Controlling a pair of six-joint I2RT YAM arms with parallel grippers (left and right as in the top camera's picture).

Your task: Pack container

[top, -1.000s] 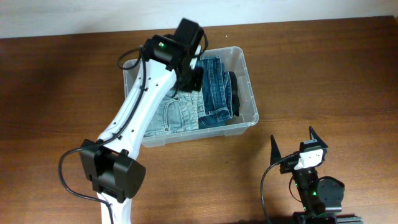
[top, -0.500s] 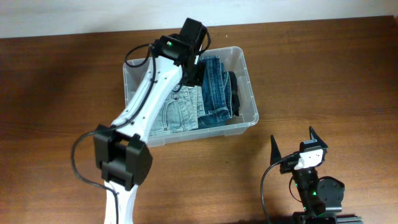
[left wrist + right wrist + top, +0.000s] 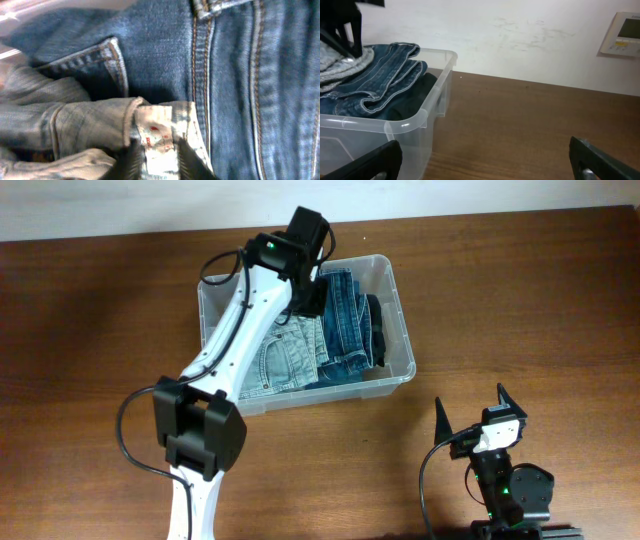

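**Container at the far middle of the table, left arm reaching into it**

The container stands on the brown wooden table, a little left of centre and near the white wall. The left arm is stretched from the near edge up over the bin, and its wrist bends down into it. The left gripper is low on the clothes. Its jaws stand on both sides of the waistband of the pale jeans, with the cloth and a white label between them, so they seem to pinch it. The right gripper rests near the front right corner of the table, well apart from the bin, with its jaws spread wide and nothing between them.

The overhead view shows the pale jeans on the left side of the bin, the dark jeans beside them, and a black garment against the right wall. Only the right wrist view shows the clothes rising above the rolled rim, and a small panel on the wall.
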